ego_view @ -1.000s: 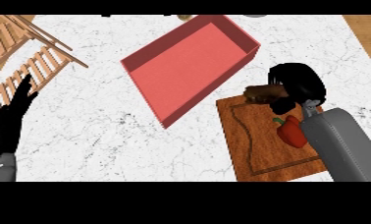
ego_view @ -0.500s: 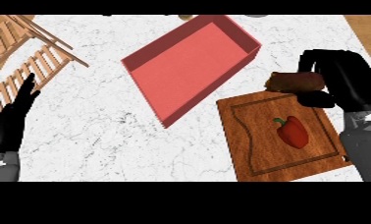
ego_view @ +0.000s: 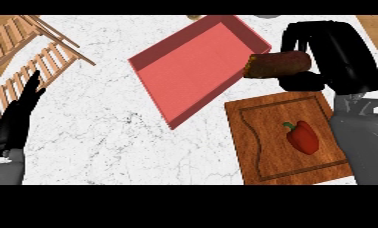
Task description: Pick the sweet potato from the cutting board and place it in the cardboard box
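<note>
The right hand is curled round the sweet potato, holding it above the counter between the cutting board and the red box, its end at the box's rim, presumably for placing inside; the left hand rests open at the counter's left edge

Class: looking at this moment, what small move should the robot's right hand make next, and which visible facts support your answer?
Probably carry it a little further left. The right hand holds the sweet potato off the cutting board, with only its end at the rim of the red box, so it is not yet over the box floor.
</note>
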{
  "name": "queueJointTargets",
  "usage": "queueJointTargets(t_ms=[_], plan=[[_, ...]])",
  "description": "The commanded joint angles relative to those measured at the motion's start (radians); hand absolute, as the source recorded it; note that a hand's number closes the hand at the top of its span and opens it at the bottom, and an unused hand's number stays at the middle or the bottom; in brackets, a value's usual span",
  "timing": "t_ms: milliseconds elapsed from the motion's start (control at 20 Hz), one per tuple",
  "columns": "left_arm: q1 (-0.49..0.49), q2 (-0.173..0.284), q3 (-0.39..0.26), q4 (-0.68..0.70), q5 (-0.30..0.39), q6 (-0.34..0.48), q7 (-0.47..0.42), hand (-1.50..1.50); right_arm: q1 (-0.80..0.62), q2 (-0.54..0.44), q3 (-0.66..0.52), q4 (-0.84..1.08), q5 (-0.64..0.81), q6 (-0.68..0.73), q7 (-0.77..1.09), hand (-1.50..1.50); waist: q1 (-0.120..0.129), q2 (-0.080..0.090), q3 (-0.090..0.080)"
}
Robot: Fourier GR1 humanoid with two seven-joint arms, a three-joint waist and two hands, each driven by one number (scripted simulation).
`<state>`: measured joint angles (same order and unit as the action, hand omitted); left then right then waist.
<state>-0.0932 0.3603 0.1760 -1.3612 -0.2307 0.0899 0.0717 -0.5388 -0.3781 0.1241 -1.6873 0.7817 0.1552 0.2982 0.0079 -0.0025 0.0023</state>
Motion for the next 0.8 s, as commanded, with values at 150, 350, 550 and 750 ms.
queueJointTargets(t_ms=[150, 350, 550, 750], plan=[[-0.057, 0.030, 0.030, 0.088, -0.001, -0.021, -0.035, 0.00, -0.248, 0.189, -0.011, 0.183, -0.020, -0.020, 0.110, 1.50, 0.007, 0.007, -0.003], [-0.037, -0.027, -0.013, 0.022, -0.027, 0.008, 0.002, 0.00, -0.365, 0.259, -0.061, 0.404, -0.011, -0.109, 0.087, 1.50, 0.015, 0.008, -0.003], [-0.050, -0.030, -0.009, 0.046, -0.024, 0.004, -0.018, 0.00, -0.503, 0.321, -0.116, 0.624, -0.022, -0.178, 0.079, 1.50, 0.024, 0.012, -0.003], [-0.025, -0.021, -0.004, -0.028, -0.009, -0.024, 0.028, 0.00, -0.601, 0.347, -0.142, 0.814, -0.010, -0.235, 0.032, 1.50, 0.022, 0.009, -0.002]])
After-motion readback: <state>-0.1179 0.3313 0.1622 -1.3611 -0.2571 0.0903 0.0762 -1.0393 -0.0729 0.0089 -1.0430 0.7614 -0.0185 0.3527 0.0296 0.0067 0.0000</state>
